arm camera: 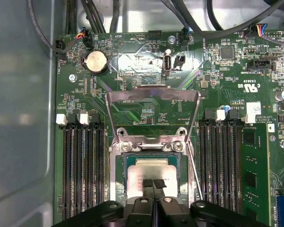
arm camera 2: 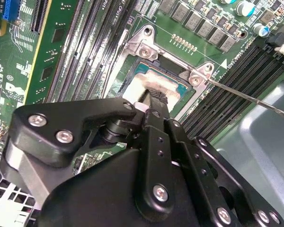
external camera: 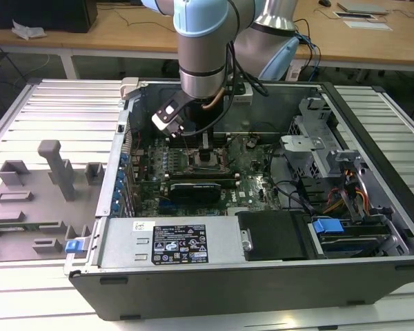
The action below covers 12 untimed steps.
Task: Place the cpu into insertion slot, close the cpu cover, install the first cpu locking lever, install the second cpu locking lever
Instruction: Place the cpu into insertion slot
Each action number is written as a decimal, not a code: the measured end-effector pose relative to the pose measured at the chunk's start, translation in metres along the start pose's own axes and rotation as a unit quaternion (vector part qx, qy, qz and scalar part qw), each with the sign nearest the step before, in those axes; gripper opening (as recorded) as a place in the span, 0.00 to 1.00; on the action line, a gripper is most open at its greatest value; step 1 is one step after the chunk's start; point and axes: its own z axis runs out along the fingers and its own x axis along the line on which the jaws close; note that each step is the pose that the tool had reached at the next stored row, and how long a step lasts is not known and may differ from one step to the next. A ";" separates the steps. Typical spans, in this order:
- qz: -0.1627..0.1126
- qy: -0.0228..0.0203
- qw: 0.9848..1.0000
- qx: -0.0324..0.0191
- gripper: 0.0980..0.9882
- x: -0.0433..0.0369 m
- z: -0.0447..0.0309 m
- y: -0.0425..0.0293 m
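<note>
Sitting open on the slatted silver metal bench (external camera: 55,103), the big dark grey computer case (external camera: 262,289) is taking up most of the exterior view. The pale blue and silver robot arm (external camera: 203,62) is reaching down into it from twelve o'clock. Its black two-fingered hand (external camera: 205,146) is hovering at about eleven o'clock of the case's middle, over the green circuit board (external camera: 259,176).

In the first wrist view the thin square silvery cpu cover (arm camera: 153,93) is standing raised on its hinge, on the far side of the small grey-edged square insertion slot (arm camera: 120,172) from the hand (arm camera: 154,183). The flat square silvery-grey cpu (arm camera: 154,166) is lying seated in that slot. The hand is clenched with nothing between its fingertips, which are resting on or just above the chip's near edge. A thin bare metal locking lever (arm camera 2: 246,97) is slanting out beside the slot.

The chip is probably light, stiff and slick on top, with delicate contacts beneath. It is best taken by two opposite edges and never pressed hard.
</note>
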 end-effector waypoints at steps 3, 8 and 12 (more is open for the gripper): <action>0.000 0.000 1.000 0.000 0.01 0.0000 -0.0002 0.0000; 0.000 0.000 1.000 0.000 0.01 0.0000 0.0023 0.0025; 0.000 0.000 1.000 0.000 0.01 -0.0001 0.0036 0.0024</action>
